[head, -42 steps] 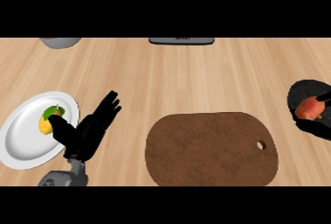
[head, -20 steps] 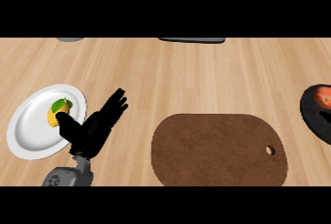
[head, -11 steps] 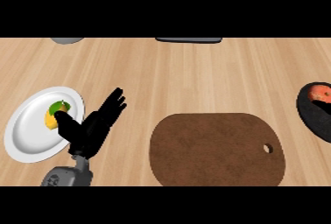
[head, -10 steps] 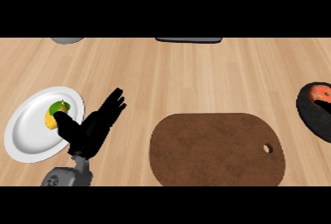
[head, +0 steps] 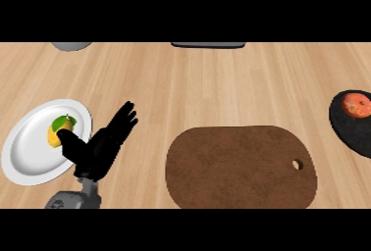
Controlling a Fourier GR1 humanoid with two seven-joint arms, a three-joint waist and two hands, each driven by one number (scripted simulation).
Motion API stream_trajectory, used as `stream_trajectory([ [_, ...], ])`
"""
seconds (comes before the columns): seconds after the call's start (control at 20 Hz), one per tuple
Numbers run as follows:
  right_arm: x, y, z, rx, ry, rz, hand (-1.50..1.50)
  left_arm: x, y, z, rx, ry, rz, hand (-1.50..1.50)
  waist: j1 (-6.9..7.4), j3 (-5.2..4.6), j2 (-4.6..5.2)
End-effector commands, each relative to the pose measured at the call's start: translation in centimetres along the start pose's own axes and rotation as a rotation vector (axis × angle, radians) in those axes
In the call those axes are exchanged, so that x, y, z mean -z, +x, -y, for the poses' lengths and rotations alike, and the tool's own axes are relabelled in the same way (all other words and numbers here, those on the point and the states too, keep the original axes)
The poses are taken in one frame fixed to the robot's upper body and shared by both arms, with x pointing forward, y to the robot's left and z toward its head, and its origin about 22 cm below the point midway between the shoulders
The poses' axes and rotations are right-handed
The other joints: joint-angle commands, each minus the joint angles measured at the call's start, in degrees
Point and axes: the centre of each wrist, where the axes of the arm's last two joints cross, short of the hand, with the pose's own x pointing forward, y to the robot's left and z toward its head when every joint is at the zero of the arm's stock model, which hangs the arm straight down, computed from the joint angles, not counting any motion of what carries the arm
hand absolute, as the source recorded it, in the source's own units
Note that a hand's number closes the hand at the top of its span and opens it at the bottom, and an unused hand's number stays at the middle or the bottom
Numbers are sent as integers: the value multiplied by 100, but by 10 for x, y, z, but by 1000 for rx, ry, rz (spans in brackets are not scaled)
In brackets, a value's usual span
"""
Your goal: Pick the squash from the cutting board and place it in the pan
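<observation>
A brown cutting board [head: 239,166] lies in the middle of the counter with nothing on it. At the right edge, a dark pan [head: 351,133] is partly cut off and holds an orange-red squash [head: 357,104]. My left hand [head: 101,143] rests open at the lower left with its fingers straight and pointing up and right. It lies beside the white plate [head: 27,166] and holds nothing. The right hand is out of view.
On the white plate lies a yellow and green fruit [head: 59,131], just left of my left hand. A grey bowl [head: 71,45] and a dark flat object [head: 208,44] sit at the counter's far edge.
Two seconds ago my right hand was at the pan around the squash; it has since left the view. The view has shifted a little sideways. My left hand has stayed still.
</observation>
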Motion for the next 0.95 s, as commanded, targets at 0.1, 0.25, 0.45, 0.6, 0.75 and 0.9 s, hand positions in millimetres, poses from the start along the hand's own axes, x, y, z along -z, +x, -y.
stream_trajectory([
  [0.1,-34,-20,43,85,119,28,-150,-5,1,-5,-9,10,0,0,-47,2,-29],
  [0.25,-39,-18,58,106,160,33,-150,-6,-5,-5,-12,-2,-23,0,-48,0,-26],
  [0.45,-53,-23,75,110,179,58,-150,6,13,4,-9,20,9,0,-119,0,-52],
  [0.6,-57,-23,82,100,196,56,-150,-6,1,3,-15,-4,-11,0,-67,4,-65],
  [0.75,-59,-21,90,99,221,32,-150,-4,-6,2,-7,26,-20,0,-103,-7,-68],
  [0.9,-67,-26,92,107,225,52,-150,-6,8,-2,-15,7,4,0,-107,-1,-82],
])
